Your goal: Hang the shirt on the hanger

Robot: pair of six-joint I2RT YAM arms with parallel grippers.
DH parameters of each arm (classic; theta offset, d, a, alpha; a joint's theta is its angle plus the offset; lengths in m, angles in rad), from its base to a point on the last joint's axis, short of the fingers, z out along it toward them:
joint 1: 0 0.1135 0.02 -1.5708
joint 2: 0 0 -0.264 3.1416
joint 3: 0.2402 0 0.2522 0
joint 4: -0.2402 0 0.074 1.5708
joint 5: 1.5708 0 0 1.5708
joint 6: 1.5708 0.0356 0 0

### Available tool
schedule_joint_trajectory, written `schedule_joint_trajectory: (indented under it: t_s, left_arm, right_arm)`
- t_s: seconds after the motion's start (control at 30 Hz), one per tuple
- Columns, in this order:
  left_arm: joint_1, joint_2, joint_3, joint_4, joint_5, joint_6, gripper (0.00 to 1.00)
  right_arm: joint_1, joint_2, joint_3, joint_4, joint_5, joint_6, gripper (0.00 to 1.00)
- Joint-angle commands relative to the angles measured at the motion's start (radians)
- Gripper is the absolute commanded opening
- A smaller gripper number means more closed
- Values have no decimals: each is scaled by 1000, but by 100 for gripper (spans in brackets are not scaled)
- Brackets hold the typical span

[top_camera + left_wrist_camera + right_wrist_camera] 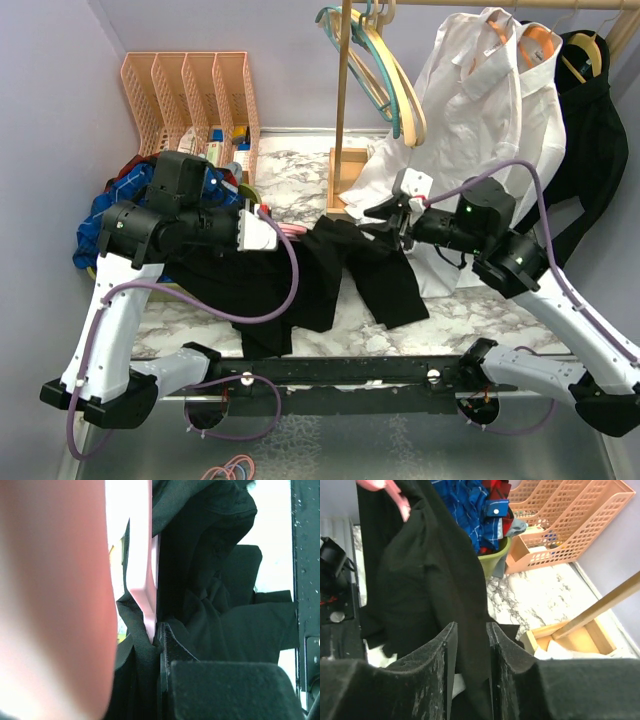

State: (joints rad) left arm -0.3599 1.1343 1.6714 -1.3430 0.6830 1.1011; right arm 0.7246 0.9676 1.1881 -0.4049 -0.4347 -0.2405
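The pink hanger point(141, 555) was held clamped by the left gripper point(272, 232), with the black shirt point(300, 275) draped over it. The right gripper's point(471, 630) jaws were part open and did not hold the fabric. If tugged loosely, the cloth could be dropped or dragged off the hanger.

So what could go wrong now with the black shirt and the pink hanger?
The shirt might slip off: the open fingers of the right gripper do not hold it. The left gripper pinches the pink hanger by one thin bar, so the sagging cloth could twist it loose.
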Motion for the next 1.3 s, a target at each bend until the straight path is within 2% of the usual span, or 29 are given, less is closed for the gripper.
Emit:
schedule_joint_trajectory:
  t_s: [0.0, 0.07, 0.13, 0.23, 0.47, 0.6, 0.73, 0.8, 1.03, 1.17, 1.27]
  left_arm:
    - [6, -20, -5, -73, 120, 196, 0]
    - [5, -17, -1, -73, 128, 207, 0]
    - [5, -16, 0, -73, 133, 221, 0]
    - [5, -11, 8, -74, 153, 238, 0]
    - [4, 22, 23, -76, 204, 277, 0]
    - [3, 37, 23, -74, 222, 278, 0]
    - [3, 51, 30, -73, 261, 273, 0]
    - [3, 60, 39, -73, 278, 269, 0]
    - [4, 90, 79, -68, 317, 244, 0]
    - [5, 100, 85, -55, 335, 227, 0]
    - [4, 107, 84, -29, 341, 198, 0]
  right_arm:
    - [-6, 66, 43, 22, -77, -85, 41]
    - [-17, 134, 113, -76, -205, -96, 71]
    - [-19, 177, 173, -137, -332, -85, 80]
    - [-19, 183, 164, -104, -434, -63, 84]
    - [-19, 238, 151, -160, -440, -80, 87]
    - [-19, 218, 94, -131, -435, -66, 85]
    - [-19, 220, 59, -103, -352, -44, 78]
    - [-19, 223, 53, -89, -312, -29, 70]
    - [-19, 194, -40, -6, -259, 17, 35]
    - [-19, 165, -72, 71, -213, 63, 2]
    - [-20, 102, -102, 174, -100, 158, 1]
